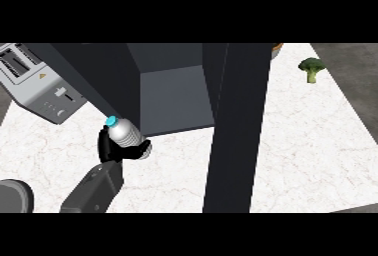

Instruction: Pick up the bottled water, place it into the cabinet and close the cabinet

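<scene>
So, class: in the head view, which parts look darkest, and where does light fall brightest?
Head view: the open dark grey cabinet and its door are darkest; the white marble counter is brightest, evenly lit; the clear bottled water in the left hand shows pale highlights.

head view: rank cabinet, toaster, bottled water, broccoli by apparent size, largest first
1. cabinet, door open
2. toaster, partly cut off at the left edge
3. bottled water, held in the left hand
4. broccoli, farther from the camera, so it may look smaller than it is
</scene>
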